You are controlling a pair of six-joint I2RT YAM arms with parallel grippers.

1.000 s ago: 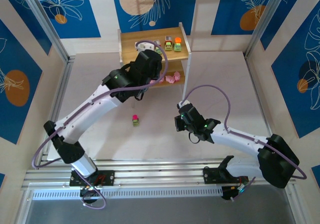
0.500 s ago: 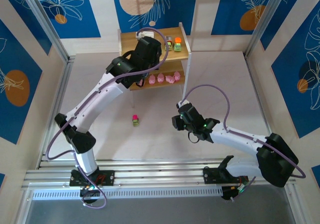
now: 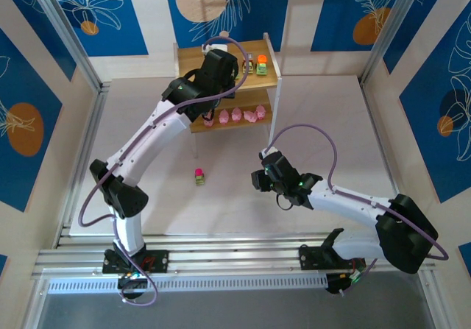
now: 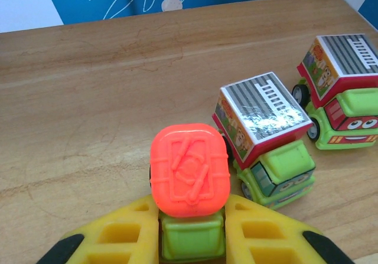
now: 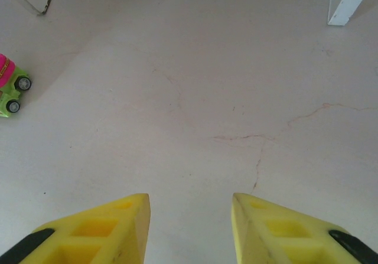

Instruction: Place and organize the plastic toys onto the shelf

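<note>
Left fingers [image 4: 124,234] clamp the orange-topped truck [image 4: 189,169] on the shelf [image 4: 88,98] top board beside two grey-topped trucks [image 4: 266,140]; right fingers [image 5: 112,228] open over the surface [image 5: 207,69], pink-topped truck [image 5: 9,84] to their left.

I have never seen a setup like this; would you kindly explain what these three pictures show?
Two robot arms are bolted to a table. The overhead picture looks down on both; the other two come from wrist cameras, so the yellow wedges are each arm's fingers. The left gripper is shut on an orange-topped truck at the top board of the shelf, beside two grey-topped trucks. Pink figures sit on the lower board. The right gripper is open above the table, a pink-topped truck lying nearby.
</note>
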